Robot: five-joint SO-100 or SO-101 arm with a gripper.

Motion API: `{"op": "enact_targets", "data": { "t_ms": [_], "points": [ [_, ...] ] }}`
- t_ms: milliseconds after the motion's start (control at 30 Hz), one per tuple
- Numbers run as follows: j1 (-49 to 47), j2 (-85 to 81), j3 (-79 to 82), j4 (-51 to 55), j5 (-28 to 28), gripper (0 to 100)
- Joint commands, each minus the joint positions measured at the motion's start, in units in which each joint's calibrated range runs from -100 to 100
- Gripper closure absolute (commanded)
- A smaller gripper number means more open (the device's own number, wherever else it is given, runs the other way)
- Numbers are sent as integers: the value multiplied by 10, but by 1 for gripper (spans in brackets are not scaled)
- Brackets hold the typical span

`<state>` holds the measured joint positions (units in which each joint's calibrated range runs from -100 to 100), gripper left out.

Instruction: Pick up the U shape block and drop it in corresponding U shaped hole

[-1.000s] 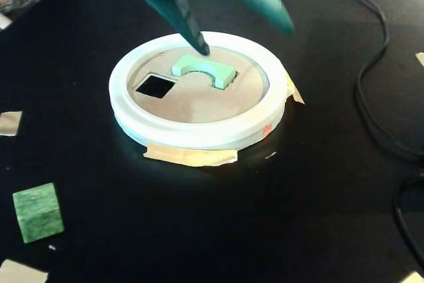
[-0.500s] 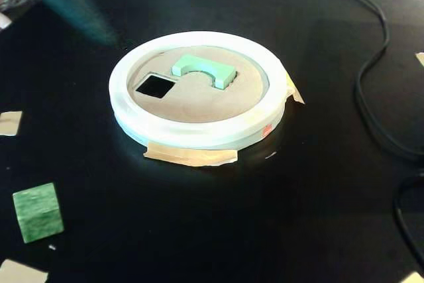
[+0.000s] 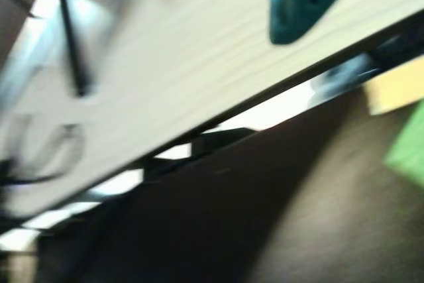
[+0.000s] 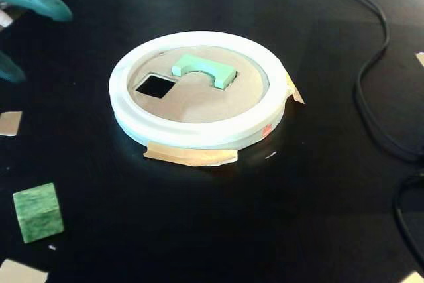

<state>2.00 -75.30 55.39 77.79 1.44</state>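
Black tabletop, cables at right. Gripper (image 4: pixel 20 28) at the left edge, fingers spread, apparently empty; wrist view too blurred to confirm. U shape block (image 4: pixel 203 70) sits in the U shaped hole, top proud of the cardboard disc (image 4: pixel 199 104).

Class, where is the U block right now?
In the fixed view, the U block sits in the cardboard disc inside the white ring, right of the square hole.
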Motion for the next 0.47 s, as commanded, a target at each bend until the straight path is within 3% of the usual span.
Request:
{"op": "enact_targets", "data": {
  "t_ms": [0,267,433],
  "points": [
    [-3,-94,158,-135,-4,5],
    [5,-243,344,-173,-5,4],
    [-6,-246,394,-173,-5,5]
  ]
}}
